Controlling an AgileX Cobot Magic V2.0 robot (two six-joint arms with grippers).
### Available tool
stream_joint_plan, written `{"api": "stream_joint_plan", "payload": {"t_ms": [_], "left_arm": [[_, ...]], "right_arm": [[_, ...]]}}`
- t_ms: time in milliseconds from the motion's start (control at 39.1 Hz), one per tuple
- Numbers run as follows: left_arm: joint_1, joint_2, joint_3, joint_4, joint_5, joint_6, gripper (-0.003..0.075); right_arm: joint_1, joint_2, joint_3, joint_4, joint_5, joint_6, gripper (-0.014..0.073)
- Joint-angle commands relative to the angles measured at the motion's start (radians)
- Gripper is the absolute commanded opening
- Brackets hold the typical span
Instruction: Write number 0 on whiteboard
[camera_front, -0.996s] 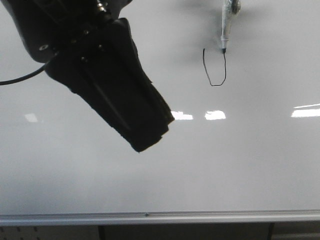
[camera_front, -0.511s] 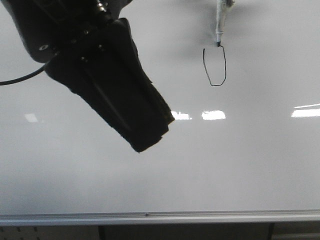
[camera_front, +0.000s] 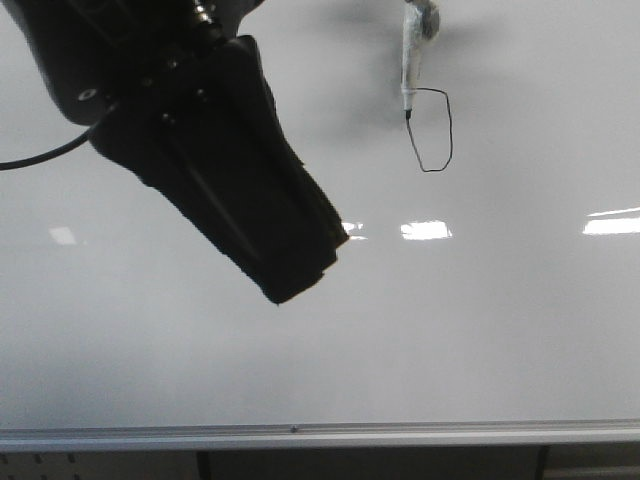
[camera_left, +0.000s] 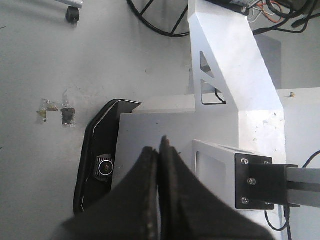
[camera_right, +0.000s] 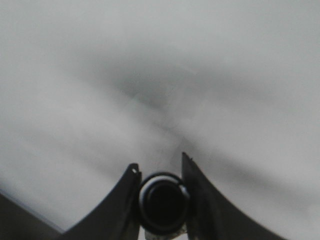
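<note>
1. My left gripper (camera_left: 159, 150) is nearest the front camera, its fingers pressed together on nothing and pointing off the board. It blocks much of the front view, so I could misjudge the stroke behind it.
2. My right gripper (camera_right: 160, 165) is clamped round the marker (camera_front: 411, 60), the barrel wedged between both fingers. If the barrel slides in that grip, the tip loses pressure and the line thins out.
3. The number 0 (camera_front: 431, 130) sits high on the whiteboard (camera_front: 500, 330), right of centre, with the marker tip at the loop's upper left corner, and the outline looks closed. Pressing on from here could overshoot into a double line; lifting off at a slant could leave a tail.
</note>
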Motion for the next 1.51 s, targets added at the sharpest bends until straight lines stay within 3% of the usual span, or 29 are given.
{"api": "stream_joint_plan", "payload": {"t_ms": [0,153,307,460,613,715,869,971,1252,1482], "left_arm": [[-0.007,-0.045,-0.030,-0.061,0.052,0.002,-0.0020],[-0.007,-0.045,-0.030,-0.061,0.052,0.002,-0.0020],[-0.007,-0.045,-0.030,-0.061,0.050,0.002,-0.0020],[-0.007,-0.045,-0.030,-0.061,0.043,0.002,-0.0019],[-0.007,-0.045,-0.030,-0.078,0.043,0.002,-0.0001],[-0.007,-0.045,-0.030,-0.082,0.034,0.002,0.0121],[-0.007,-0.045,-0.030,-0.086,-0.018,0.002,0.0447],[-0.007,-0.045,-0.030,-0.137,-0.044,0.002,0.0578],[-0.007,-0.045,-0.030,-0.301,-0.050,0.103,0.0589],[-0.007,-0.045,-0.030,-0.303,-0.050,0.105,0.0559]], "right_arm": [[0.000,-0.079,-0.053,0.103,0.051,-0.056,-0.0061],[-0.006,-0.120,-0.062,0.261,0.211,-0.145,-0.0061],[-0.011,-0.148,-0.050,0.283,0.343,-0.160,-0.0061],[-0.018,-0.228,0.083,0.297,0.325,-0.169,-0.0061],[-0.018,-0.366,0.330,0.332,0.250,-0.196,-0.0061],[-0.018,-0.466,0.514,0.369,0.193,-0.220,-0.0061],[-0.018,-0.592,0.719,0.419,0.129,-0.253,-0.0061],[-0.018,-0.645,0.799,0.464,0.072,-0.280,-0.0061],[-0.018,-0.636,0.842,0.773,0.067,-0.468,-0.0061],[-0.018,-0.636,0.842,0.842,0.080,-0.509,-0.0061]]}}
